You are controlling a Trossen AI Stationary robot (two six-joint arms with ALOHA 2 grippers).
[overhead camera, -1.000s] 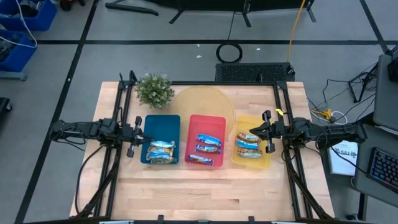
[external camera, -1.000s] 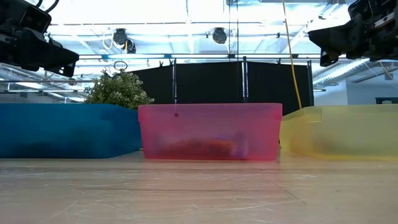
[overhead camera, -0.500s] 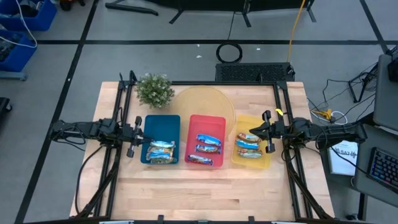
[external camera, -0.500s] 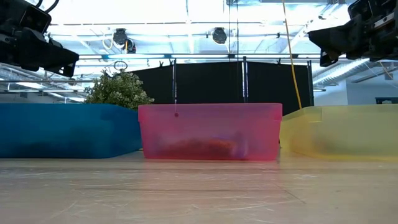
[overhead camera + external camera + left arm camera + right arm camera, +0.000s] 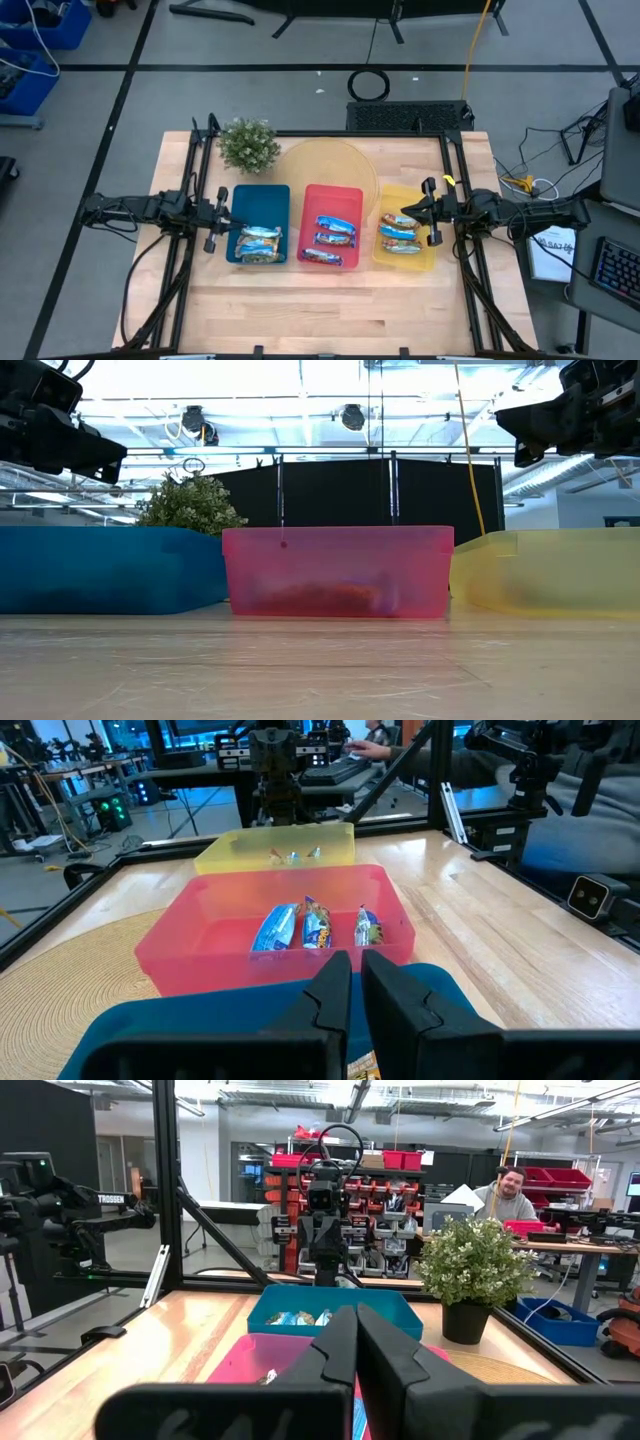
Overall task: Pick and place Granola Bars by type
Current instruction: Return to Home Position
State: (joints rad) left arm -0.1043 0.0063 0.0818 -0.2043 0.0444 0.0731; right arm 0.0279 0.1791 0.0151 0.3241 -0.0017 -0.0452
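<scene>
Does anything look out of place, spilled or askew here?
Nothing stands out. The shiny-wrapped granola bars all lie inside the blue plastic tray, the red plastic tray and the yellow plastic tray; none on the wooden table.

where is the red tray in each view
high view: red tray mid-table, between blue tray and yellow tray
low view: red tray dead centre, blue tray beside it
left wrist view: red tray just past blue tray
right wrist view: red tray nearer than blue tray
shared landmark: blue tray
</scene>
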